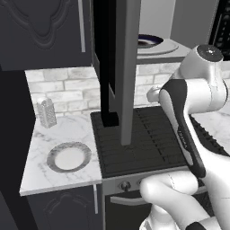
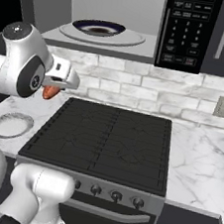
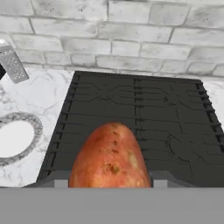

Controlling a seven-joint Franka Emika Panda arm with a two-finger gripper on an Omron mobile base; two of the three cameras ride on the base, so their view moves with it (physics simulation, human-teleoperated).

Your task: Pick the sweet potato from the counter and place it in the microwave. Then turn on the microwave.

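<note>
nearest the lens in the hand view, the sweet potato (image 3: pixel 111 157) is seen pinched between the fingers (image 3: pixel 61 180), its lower end hidden below the view's edge; it is carried in the air above the black stovetop (image 3: pixel 140 118), clear of the tabletop (image 3: pixel 35 100). to the left in that view a rimmed plate (image 3: pixel 15 138) and a metal grater (image 3: pixel 13 64) are seen resting on the tabletop, well apart from the potato.

in the right base view the potato (image 2: pixel 49 92) shows as an orange lump under the hand, at the left edge of the stovetop, with the microwave (image 2: pixel 112 14) standing open above and a bowl (image 2: pixel 98 29) on its round plate.

the potato is judged to be firm, fairly light and unlikely to bruise, but its rounded, tapering skin could let it roll or slip out of a two-sided pinch. a hold across the thick middle, as appears to be the case, is judged the safest. care is judged to be needed on release, since it may roll on the round plate.
</note>
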